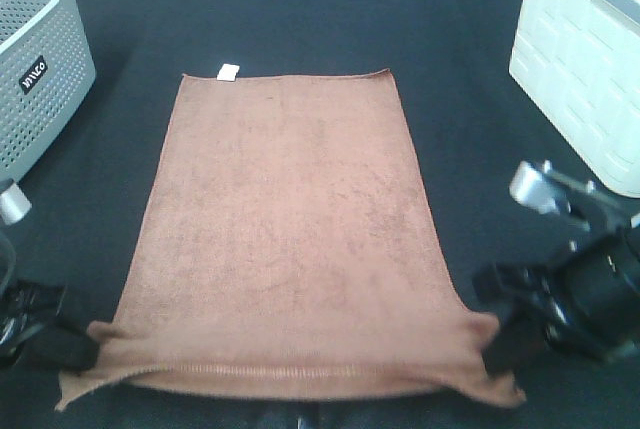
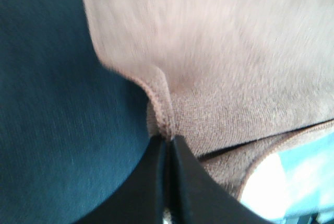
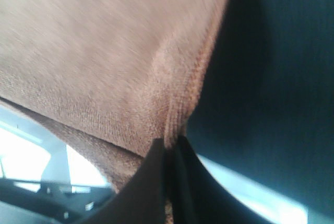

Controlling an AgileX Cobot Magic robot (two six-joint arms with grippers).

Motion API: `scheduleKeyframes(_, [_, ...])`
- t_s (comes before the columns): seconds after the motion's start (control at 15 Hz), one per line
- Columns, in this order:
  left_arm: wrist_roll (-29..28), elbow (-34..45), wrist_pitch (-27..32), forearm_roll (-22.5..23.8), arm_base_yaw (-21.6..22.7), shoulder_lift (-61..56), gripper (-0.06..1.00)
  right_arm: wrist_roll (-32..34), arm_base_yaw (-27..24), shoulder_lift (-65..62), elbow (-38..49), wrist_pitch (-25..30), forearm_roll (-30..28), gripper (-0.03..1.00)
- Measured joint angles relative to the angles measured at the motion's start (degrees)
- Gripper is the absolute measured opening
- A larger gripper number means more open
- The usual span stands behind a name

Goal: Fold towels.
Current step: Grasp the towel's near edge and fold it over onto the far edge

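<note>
A reddish-brown towel (image 1: 285, 219) lies flat on the black table, long side running away from me, with a small white tag (image 1: 228, 72) at its far short edge. My left gripper (image 1: 88, 347) is shut on the towel's near left corner (image 2: 162, 119). My right gripper (image 1: 492, 341) is shut on the near right corner (image 3: 180, 114). Both near corners are lifted a little, and the near hem (image 1: 290, 369) sags and folds under between them.
A grey perforated basket (image 1: 35, 59) stands at the far left. A white bin (image 1: 585, 59) stands at the far right. Black table cloth (image 1: 470, 149) surrounds the towel on all sides.
</note>
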Motion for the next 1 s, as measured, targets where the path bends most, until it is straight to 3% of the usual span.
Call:
scheduleKeyframes(0.33, [4.98, -9.05, -7.16, -3.27, 0.0, 0.11, 0.0, -0.92, 0.0, 2.12, -14.27, -4.81, -0.11, 0.0])
scheduleKeyframes(0.53, [7.96, -17.3, -13.06, -3.27, 0.0, 2.06, 0.0, -0.92, 0.0, 10.77, -24.75, -4.93, -0.17, 0.0])
scheduleKeyframes(0.73, [10.14, -27.9, -16.44, -3.04, 0.0, 10.49, 0.0, -0.92, 0.0, 21.37, -38.33, -4.87, -1.83, 0.0])
scheduleKeyframes(0.8, [10.14, -27.9, -16.44, -3.04, 0.0, 10.49, 0.0, -0.92, 0.0, 21.37, -38.33, -4.87, -1.83, 0.0])
scheduleKeyframes(1.0, [10.37, -41.83, -17.65, 1.03, 0.0, 24.01, 0.0, -0.8, 0.0, 33.12, -55.81, -4.7, -4.07, 0.0])
